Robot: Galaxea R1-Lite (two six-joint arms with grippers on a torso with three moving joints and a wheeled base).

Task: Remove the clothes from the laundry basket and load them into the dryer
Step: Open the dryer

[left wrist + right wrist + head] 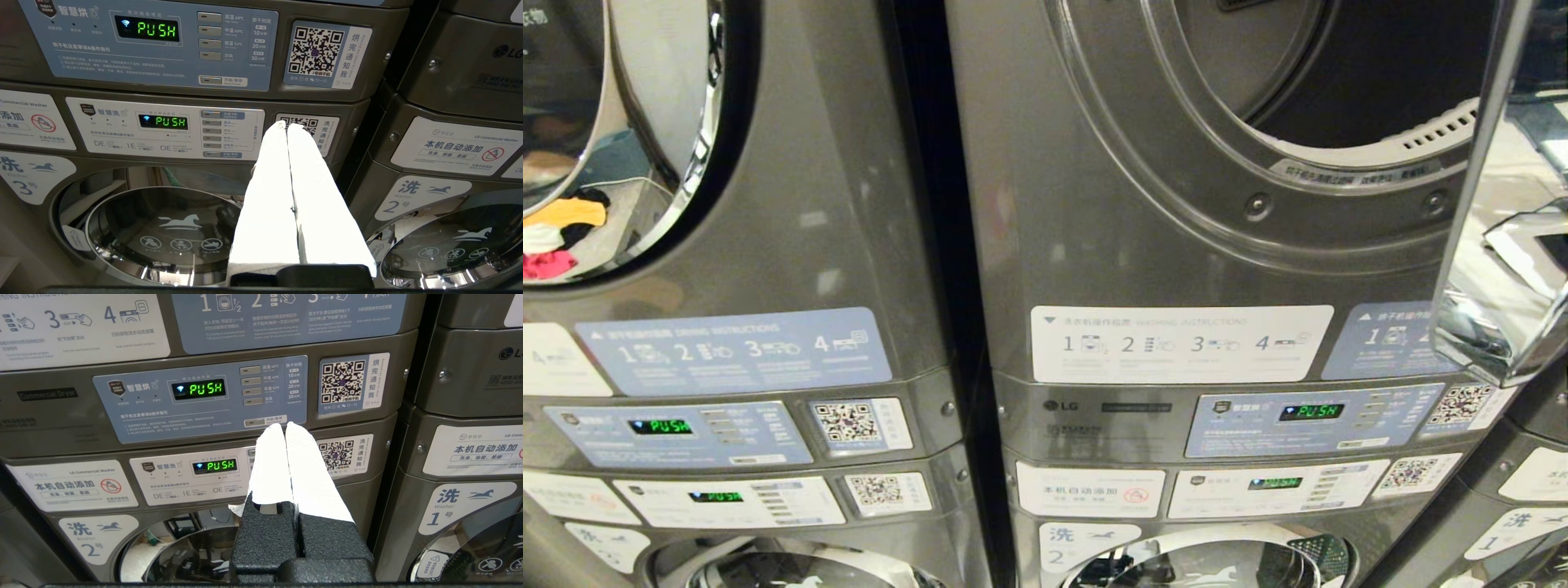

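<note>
The open dryer (1111,237) fills the right of the head view, and its dark drum opening (1372,73) shows nothing inside. Its chrome door (1503,245) stands swung out at the right edge. The laundry basket is out of view. Yellow, white and pink clothes (560,233) show in the round door glass of the neighbouring machine; I cannot tell whether they are a reflection. My left gripper (286,124) is shut and empty, pointing at the washer control panel (163,128). My right gripper (284,425) is shut and empty before the dryer control panel (200,396). Neither arm appears in the head view.
Several stacked grey machines stand side by side, with dark gaps between them (931,204). The left machine's dryer door (678,122) is shut. The washer doors (163,232) (184,555) below are shut too. The displays read PUSH (1311,412).
</note>
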